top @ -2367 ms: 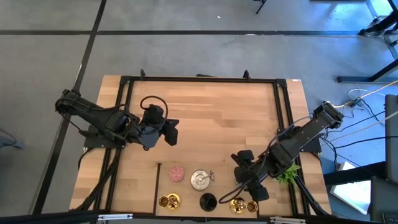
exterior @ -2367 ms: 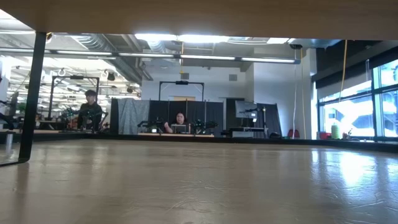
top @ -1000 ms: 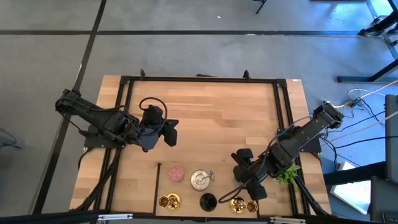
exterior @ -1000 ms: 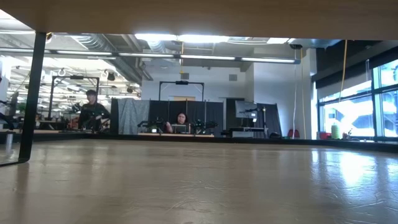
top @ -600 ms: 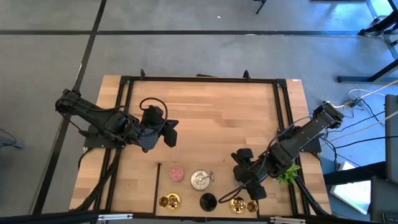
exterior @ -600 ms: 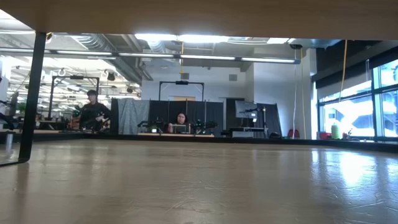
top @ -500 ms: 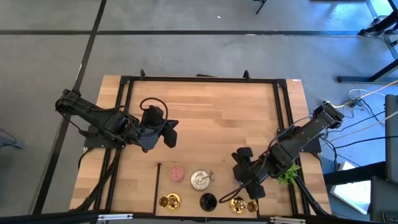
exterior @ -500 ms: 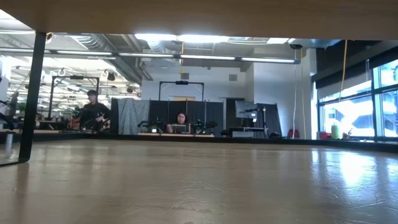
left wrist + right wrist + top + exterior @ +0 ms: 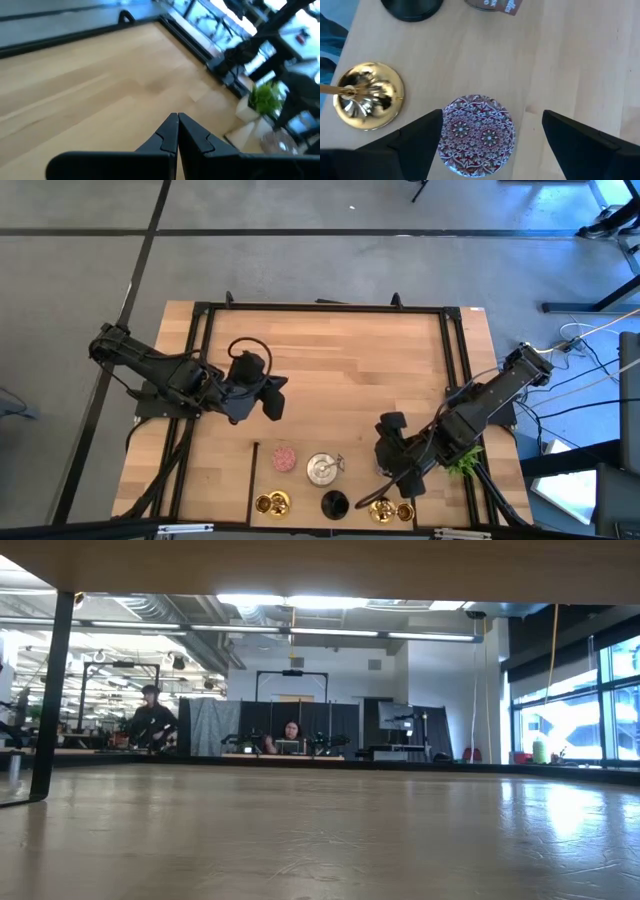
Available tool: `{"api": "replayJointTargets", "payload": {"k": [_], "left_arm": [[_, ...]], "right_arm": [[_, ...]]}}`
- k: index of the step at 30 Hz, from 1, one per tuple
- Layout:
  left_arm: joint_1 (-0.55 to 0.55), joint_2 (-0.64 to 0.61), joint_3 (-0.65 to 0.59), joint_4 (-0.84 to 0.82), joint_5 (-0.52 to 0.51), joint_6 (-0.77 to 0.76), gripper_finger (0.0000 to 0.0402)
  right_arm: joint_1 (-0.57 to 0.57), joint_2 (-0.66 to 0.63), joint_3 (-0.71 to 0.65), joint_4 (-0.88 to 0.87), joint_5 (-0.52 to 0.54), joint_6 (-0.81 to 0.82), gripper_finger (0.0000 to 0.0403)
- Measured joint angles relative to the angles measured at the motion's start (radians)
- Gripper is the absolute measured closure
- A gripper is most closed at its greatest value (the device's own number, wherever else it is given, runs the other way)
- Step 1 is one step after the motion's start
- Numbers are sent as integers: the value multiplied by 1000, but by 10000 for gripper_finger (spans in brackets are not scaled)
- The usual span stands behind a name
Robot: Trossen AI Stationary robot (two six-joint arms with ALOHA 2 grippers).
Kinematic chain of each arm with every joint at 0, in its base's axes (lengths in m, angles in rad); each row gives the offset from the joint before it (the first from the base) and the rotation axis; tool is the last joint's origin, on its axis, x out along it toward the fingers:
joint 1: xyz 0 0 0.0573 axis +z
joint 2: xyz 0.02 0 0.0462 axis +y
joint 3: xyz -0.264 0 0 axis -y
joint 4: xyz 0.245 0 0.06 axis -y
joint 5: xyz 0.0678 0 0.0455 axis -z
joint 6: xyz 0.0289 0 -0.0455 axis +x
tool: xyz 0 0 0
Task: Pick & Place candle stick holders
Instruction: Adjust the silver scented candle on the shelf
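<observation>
Near the table's front edge stand a pink glittery holder (image 9: 285, 457), a shiny silver round one (image 9: 322, 468), a black one (image 9: 334, 503) and gold ones (image 9: 270, 503) (image 9: 381, 509). My right gripper (image 9: 400, 478) hovers over the front right, open. In the right wrist view its fingers (image 9: 420, 135) stand wide on either side of a round red-and-white patterned piece (image 9: 477, 129) that lies flat on the wood, apart from it. A gold holder (image 9: 367, 95) stands beside it. My left gripper (image 9: 272, 398) is shut and empty above the table's left middle (image 9: 177, 120).
A green spiky plant (image 9: 462, 461) stands at the right edge beside my right arm; it also shows in the left wrist view (image 9: 265, 97). A black frame (image 9: 320, 308) rims the table. The far half of the table is bare wood. People sit at desks in the room behind (image 9: 290, 737).
My right gripper has drifted a little toward the table's left and far side, staying open. The holders have not moved.
</observation>
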Motion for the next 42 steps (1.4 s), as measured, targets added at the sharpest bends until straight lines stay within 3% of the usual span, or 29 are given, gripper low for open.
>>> {"api": "replayJointTargets", "payload": {"k": [2,9,15,19,23,26,29,35,42], "left_arm": [[1,0,0,0,60,29,400],[39,0,0,8,431,222,400],[63,0,0,55,543,339,400],[83,0,0,53,691,426,400],[95,0,0,54,845,490,400],[96,0,0,53,895,535,400],[98,0,0,53,940,553,400],[129,30,0,56,991,445,400],[151,104,0,71,1100,371,400]], "right_arm": [[-2,0,0,1,9,-1,57],[-2,0,0,0,67,-3,57],[-9,0,59,-37,253,29,57],[-25,0,127,-44,388,66,57],[-58,-1,161,41,356,62,57],[-76,0,162,113,282,61,57],[-90,3,162,140,284,109,57],[-131,6,162,143,317,282,57],[-154,7,162,141,255,400,57]]}}
